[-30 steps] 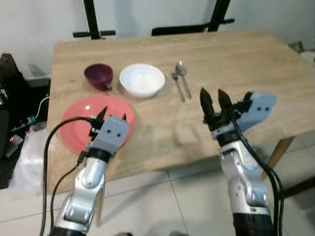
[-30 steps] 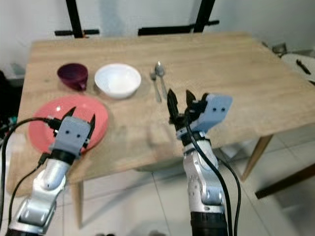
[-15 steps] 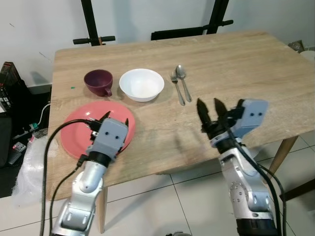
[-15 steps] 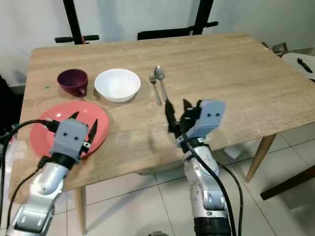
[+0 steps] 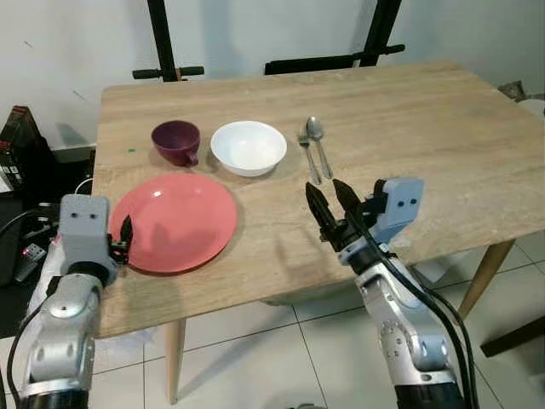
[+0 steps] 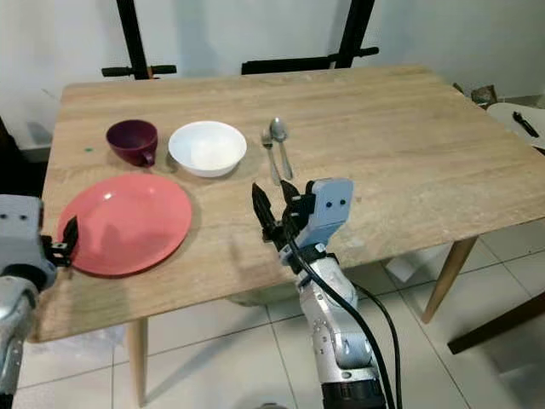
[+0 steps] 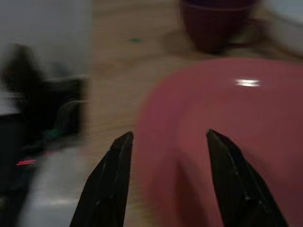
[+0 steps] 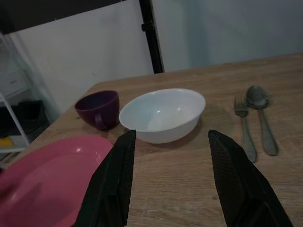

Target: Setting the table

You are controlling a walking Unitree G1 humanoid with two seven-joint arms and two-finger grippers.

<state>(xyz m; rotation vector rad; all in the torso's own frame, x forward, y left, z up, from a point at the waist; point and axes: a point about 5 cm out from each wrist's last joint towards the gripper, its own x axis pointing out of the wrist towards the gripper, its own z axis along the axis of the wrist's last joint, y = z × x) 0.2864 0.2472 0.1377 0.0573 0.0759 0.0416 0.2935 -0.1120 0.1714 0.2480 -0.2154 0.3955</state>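
From the head, the plate [image 5: 174, 221] is sitting near left on the table [image 5: 443, 128], cup [image 5: 175, 141] and bowl [image 5: 249, 146] beyond, fork [image 5: 307, 153] and spoon [image 5: 318, 145] lying lengthwise, heads far; arranging looks barely begun. Left wrist: the left gripper [image 7: 165, 182] is gaping at the plate's rim. Right wrist: the right gripper [image 8: 170, 184] is hovering spread, empty.

— What is the table [image 5: 443, 128] made of?
— Pale wood with a visible grain and a matt surface.
— And the dishes?
— The pink plate [image 5: 174, 221] is smooth and glossy, catching a highlight. The white bowl [image 5: 248, 146] and purple cup [image 5: 175, 141] look smooth, with a soft sheen.
— The cutlery?
— The fork [image 5: 306, 153] and spoon [image 5: 318, 143] are dull grey metal.
— The floor [image 5: 281, 358]?
— Smooth pale tiles.
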